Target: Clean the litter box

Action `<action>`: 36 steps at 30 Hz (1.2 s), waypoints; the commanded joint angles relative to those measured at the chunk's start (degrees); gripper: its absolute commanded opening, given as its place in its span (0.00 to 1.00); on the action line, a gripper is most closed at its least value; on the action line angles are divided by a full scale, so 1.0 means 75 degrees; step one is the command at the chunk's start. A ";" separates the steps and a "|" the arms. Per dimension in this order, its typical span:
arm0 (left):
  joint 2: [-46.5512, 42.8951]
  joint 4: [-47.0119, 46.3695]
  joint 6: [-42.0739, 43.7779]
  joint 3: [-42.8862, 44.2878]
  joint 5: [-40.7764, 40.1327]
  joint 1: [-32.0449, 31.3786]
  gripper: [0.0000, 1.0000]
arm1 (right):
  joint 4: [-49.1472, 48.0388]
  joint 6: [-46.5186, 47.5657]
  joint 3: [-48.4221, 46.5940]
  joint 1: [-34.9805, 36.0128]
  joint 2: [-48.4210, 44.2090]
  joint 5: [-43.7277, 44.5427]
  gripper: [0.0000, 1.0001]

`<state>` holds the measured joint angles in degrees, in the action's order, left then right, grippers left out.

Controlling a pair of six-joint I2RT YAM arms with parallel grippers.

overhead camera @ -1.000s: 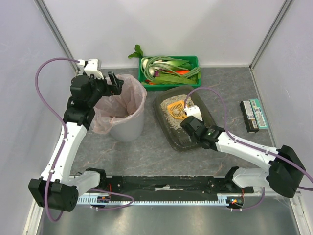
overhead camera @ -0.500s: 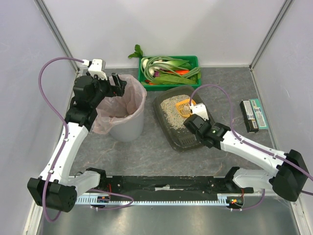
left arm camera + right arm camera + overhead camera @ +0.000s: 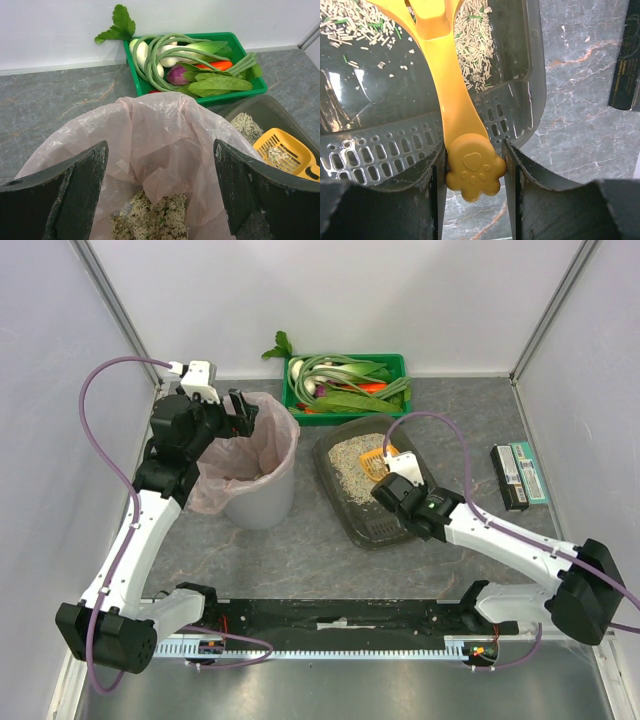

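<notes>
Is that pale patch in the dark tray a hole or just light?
Right wrist view: glare on the glossy bare floor of the litter box; the yellow scoop looks sharp. Left wrist view: crisp, evenly lit. Top view: faint shadows.

Right end effector [image 3: 474, 167] closed on the yellow scoop [image 3: 440, 65], fingers [image 3: 540, 200] pressing either side of the handle's paw-print end. The handle runs straight ahead from the grip, slanting a little left, and widens near the top edge of the view; the scoop head is cut off there. Just ahead of and below the fingertips lies the litter box [image 3: 530, 60], dark grey, its near end a slotted, perforated ledge. Beyond the ledge, bare glossy floor to the left of the handle; pale litter pellets [image 3: 472, 50] with a few green bits, mostly further ahead and right of the handle. Right of the end effector, grey veined counter [image 3: 580, 115]. Far right edge: a dark flat pack [image 3: 626, 55], partly out of view.
</notes>
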<state>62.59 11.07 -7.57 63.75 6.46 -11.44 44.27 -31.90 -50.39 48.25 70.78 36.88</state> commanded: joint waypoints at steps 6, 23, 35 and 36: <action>-0.0130 0.0000 0.0330 0.0254 -0.0123 -0.0091 0.91 | 0.0085 -0.0832 0.0239 0.0000 -0.0778 0.0214 0.00; -0.0599 0.0552 0.0097 0.0032 0.0811 0.1218 1.00 | 0.0346 -0.0656 -0.0161 0.0410 -0.1410 0.0368 0.00; -0.0750 0.0633 -0.0127 -0.0261 0.1038 0.1502 1.00 | 0.0391 -0.0694 -0.0370 0.0493 -0.0963 0.0896 0.00; -0.0798 0.0715 -0.0104 -0.0273 0.0910 0.1502 1.00 | 0.0228 -0.0541 -0.0487 0.0493 -0.1058 0.0744 0.00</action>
<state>58.11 16.21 -7.03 62.37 13.26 -0.47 47.75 -36.84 -49.01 51.88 65.95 39.94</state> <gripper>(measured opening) 0.993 0.498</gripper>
